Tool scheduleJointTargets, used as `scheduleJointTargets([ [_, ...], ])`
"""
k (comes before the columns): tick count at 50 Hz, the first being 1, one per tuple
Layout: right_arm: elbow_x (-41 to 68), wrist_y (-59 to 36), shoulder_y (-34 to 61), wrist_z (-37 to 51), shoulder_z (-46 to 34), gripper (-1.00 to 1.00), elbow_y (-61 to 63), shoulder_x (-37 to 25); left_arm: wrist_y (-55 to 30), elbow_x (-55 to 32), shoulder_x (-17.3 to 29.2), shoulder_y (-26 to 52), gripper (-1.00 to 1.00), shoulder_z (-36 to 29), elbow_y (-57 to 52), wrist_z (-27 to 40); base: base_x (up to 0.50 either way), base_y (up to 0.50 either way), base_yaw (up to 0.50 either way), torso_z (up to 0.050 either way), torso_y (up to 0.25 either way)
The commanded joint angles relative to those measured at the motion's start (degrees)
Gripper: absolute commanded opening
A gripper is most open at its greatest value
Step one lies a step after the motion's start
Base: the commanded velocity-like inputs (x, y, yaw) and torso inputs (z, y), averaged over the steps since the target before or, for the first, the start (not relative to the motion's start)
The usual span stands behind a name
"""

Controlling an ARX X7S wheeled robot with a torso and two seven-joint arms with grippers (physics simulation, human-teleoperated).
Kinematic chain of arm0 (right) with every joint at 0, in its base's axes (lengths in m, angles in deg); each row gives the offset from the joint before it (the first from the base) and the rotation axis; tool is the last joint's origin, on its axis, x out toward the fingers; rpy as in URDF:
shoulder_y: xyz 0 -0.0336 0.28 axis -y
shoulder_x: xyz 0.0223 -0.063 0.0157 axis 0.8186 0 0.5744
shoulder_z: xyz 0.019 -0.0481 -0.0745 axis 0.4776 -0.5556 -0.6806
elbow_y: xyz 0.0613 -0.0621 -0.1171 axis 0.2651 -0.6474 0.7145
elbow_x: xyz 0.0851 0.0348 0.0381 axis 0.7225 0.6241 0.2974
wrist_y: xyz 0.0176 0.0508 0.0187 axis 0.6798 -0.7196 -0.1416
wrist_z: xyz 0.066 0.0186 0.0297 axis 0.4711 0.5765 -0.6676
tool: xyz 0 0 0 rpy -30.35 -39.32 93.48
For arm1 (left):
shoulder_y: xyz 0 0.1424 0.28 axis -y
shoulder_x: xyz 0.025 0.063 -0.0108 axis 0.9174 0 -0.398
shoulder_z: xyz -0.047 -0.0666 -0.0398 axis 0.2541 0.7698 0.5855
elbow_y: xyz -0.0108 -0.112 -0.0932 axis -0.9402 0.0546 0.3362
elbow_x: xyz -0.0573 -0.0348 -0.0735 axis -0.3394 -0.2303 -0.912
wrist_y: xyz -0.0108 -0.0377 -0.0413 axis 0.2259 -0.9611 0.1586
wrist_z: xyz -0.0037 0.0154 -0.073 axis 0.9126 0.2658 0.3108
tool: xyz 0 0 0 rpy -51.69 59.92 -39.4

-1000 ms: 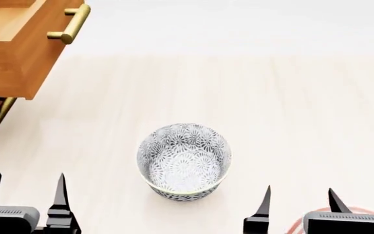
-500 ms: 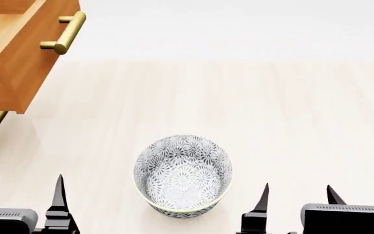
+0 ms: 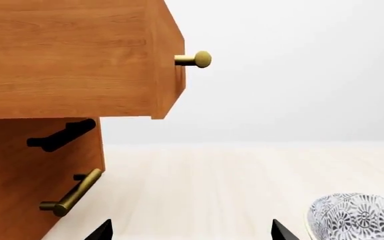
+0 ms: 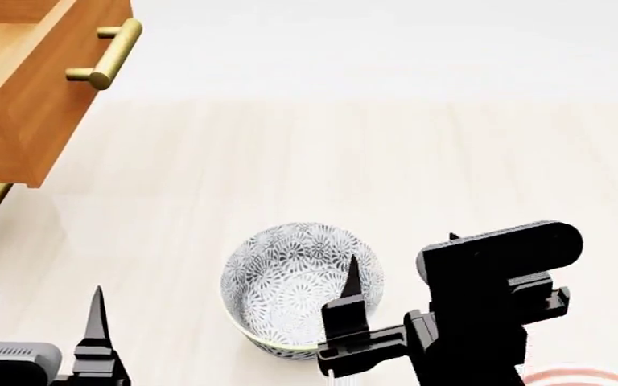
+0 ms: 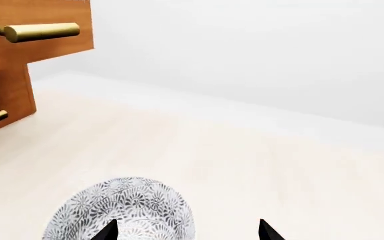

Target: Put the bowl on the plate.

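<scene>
Two grippers: right gripper [image 4: 395, 277], fingers wide, straddling the bowl [image 4: 287, 281] rim (apparently for a rim grasp); left gripper [image 4: 39, 310] wide, idle beside it.

The bowl [image 4: 300, 289] looks like glazed ceramic, smooth, with a fine grey-and-white floral print inside and out. Under it the worktop [image 4: 417, 161] is pale wood with faint grain and a matt finish. Beside the bowl, the right claw [image 4: 395, 277] is matt black, plastic-looking. Beyond the bowl, the drawer unit [image 4: 19, 96] is warm brown wood with clear grain; its handles [image 4: 105, 55] look like brushed brass, softly shiny.
</scene>
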Motion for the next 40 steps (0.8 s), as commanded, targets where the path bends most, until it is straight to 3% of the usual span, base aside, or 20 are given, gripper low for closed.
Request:
scheduleJointTargets([
  [1,4.44,-9.77,10.58,-3.86,-4.74,1.0,-0.73,-0.96,10.31,1.5,-0.85,-0.96,1.0,-1.09,9.44,-0.75,0.0,0.0,0.0,0.0,0.0],
  [15,8.39,-17.62,20.4,-7.58,-8.23,1.0,-4.24,-0.73,9.24,1.83,-0.33,-1.28,1.0,-1.68,7.96,0.23,0.0,0.0,0.0,0.0,0.0],
  [33,9.6,-19.08,23.5,-9.19,-13.11,1.0,-6.88,-0.85,7.87,1.4,0.33,-1.21,1.0,-2.04,6.53,0.97,0.0,0.0,0.0,0.0,0.0],
  [34,9.65,-19.51,24.02,-9.38,-14.11,1.0,-7.3,-0.83,4.11,0.79,0.78,-0.61,1.0,-1.84,3.24,1.41,0.0,0.0,0.0,0.0,0.0],
  [35,9.42,-19.34,24.46,-9.56,-15.42,1.0,-7.71,-0.96,7.76,1.46,0.36,-1.16,1.0,-2.15,6.47,1.12,0.0,0.0,0.0,0.0,0.0],
  [40,9.51,-19.38,25.84,-10.2,-18.11,1.0,-9.36,-0.29,8.01,1.72,0.54,-1.58,1.0,-2.44,6.13,1.37,0.0,0.0,0.0,0.0,0.0],
])
